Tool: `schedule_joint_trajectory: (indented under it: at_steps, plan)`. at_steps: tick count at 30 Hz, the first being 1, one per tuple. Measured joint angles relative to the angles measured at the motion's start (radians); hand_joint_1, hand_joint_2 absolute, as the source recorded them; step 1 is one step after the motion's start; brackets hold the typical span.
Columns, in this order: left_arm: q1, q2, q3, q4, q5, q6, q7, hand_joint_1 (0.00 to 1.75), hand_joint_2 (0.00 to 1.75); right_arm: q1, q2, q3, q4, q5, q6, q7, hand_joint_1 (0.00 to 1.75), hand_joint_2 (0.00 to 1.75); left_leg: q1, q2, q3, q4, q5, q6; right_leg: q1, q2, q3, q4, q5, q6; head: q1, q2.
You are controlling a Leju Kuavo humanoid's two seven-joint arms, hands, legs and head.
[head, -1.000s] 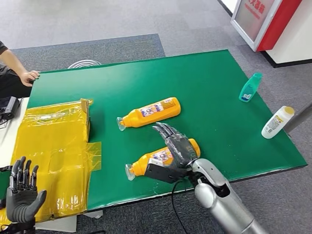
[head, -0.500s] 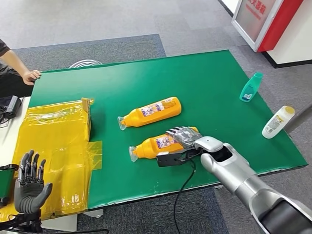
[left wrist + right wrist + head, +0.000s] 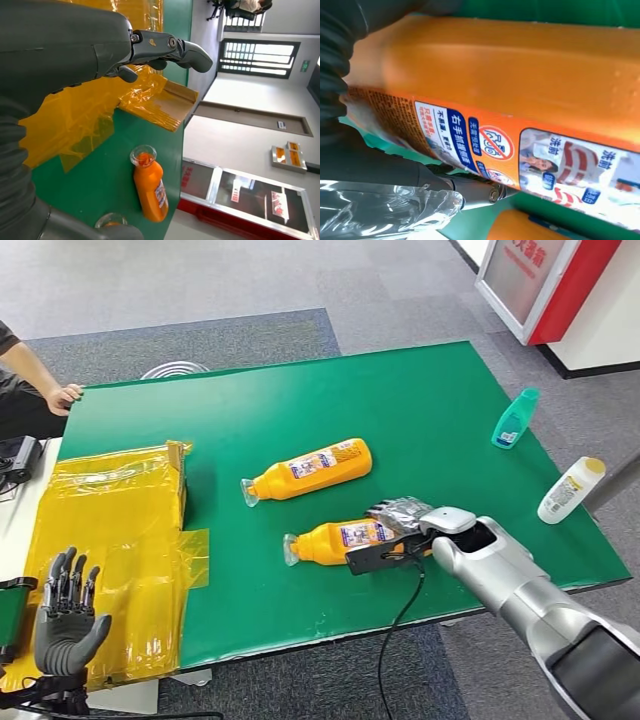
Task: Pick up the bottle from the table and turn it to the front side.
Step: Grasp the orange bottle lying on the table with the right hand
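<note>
Head view: near orange bottle (image 3: 343, 539) lying on its side at lower centre of the frame, on the green table (image 3: 423, 400), clear neck pointing left. Right hand (image 3: 398, 525) wrapped over the bottle's base end, thumb below, fingers over the top; grasping it, by the look of it. Second orange bottle (image 3: 308, 472) just above, apart from the first. Left hand (image 3: 66, 612) at lower left over the yellow plastic sheet (image 3: 106, 540), fingers spread, holding nothing.

Left wrist view: left hand (image 3: 75, 45) across the top of the frame, fingers extended and apart, nothing between them. Far bottle (image 3: 150, 184) at lower centre, rigid, apparently filled with orange liquid.

Right wrist view: bottle (image 3: 501, 90) across most of the frame, printed label facing the camera, finger (image 3: 463, 187) pressed along its lower side. Fingertips hidden, so firmness of the grip hard to judge, possibly only partly closed.

Handling judgement: stiff smooth plastic, glossy and likely slippery; full, so moderately heavy toward the base. Best taken around the flat mid-body near the label, squeezed across the narrow faces, not at the neck.
</note>
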Motion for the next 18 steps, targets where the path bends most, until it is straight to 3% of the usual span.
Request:
schedule_joint_trajectory:
  at_steps: [9,13,18]
  plan:
    - [-0.002,0.004,-0.013,0.007,0.001,0.004,0.000,0.00,1.75,-0.003,-0.002,0.024,0.019,-0.049,-0.023,0.015,0.00,1.75,0.000,0.000,0.000,0.000,0.000,0.000,0.000,0.000,0.000,0.000,0.000,0.000,0.000,0.000]
    - [-0.002,0.004,-0.017,0.007,0.002,0.007,0.000,0.00,1.75,-0.003,-0.002,0.034,0.026,-0.060,-0.059,0.035,1.69,1.75,0.000,0.000,0.000,0.000,0.000,0.000,0.000,0.000,0.000,0.000,0.000,0.000,0.000,0.000]
    - [-0.001,0.004,-0.018,0.007,0.003,0.011,0.000,0.00,1.75,-0.002,-0.002,0.040,0.031,-0.074,-0.086,0.040,1.75,1.75,0.000,0.000,0.000,0.000,0.000,0.000,0.000,0.000,0.000,0.000,0.000,0.000,0.000,0.000]
